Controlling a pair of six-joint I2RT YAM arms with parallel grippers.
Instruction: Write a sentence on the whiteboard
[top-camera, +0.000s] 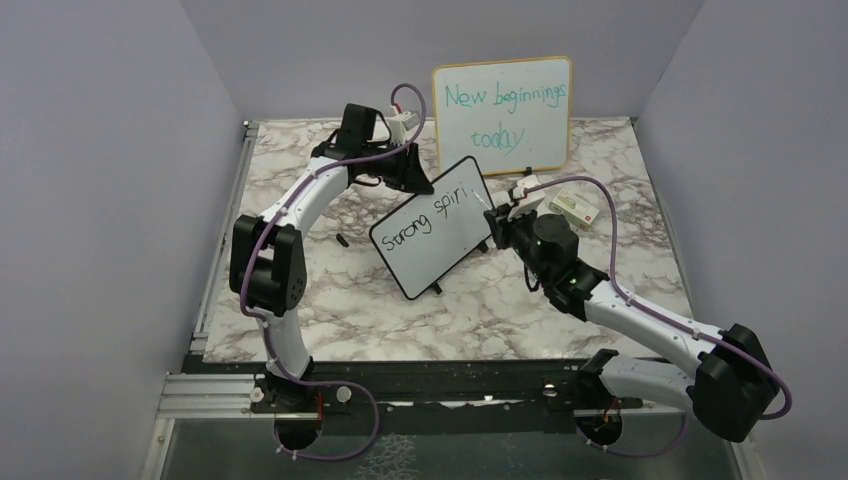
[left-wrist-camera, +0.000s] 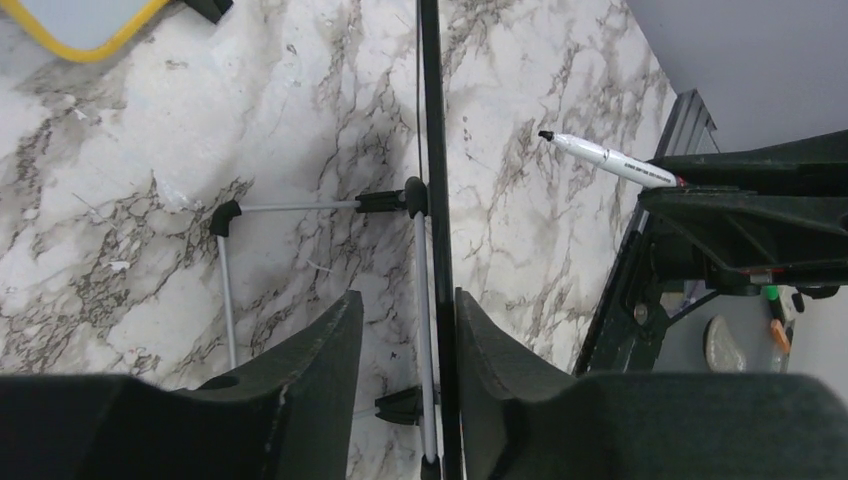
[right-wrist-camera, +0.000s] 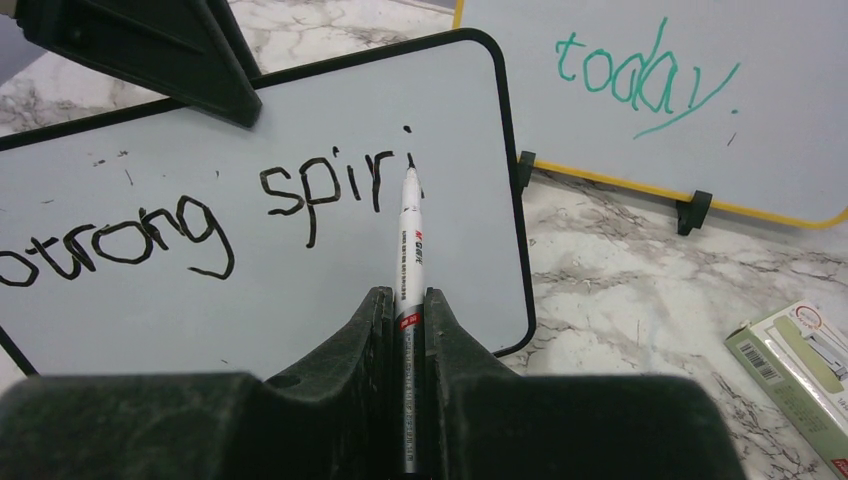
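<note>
The small black-framed whiteboard (top-camera: 432, 228) stands tilted at mid-table and reads "Strong spiri" in black. My left gripper (top-camera: 418, 172) sits at its upper edge. In the left wrist view the jaws (left-wrist-camera: 406, 295) straddle the frame (left-wrist-camera: 430, 150), the right finger against it. My right gripper (top-camera: 497, 222) is shut on a white marker (right-wrist-camera: 410, 230). The marker's tip is held off the whiteboard (right-wrist-camera: 300, 290), in front of the last "i". The marker also shows in the left wrist view (left-wrist-camera: 610, 160).
A larger yellow-framed board (top-camera: 503, 112) with teal "New beginnings today" stands at the back, close behind the whiteboard. A small green-and-white box (top-camera: 572, 208) lies right of my right gripper. A small dark object (top-camera: 342, 240) lies on the marble left of the whiteboard. Grey walls enclose the table.
</note>
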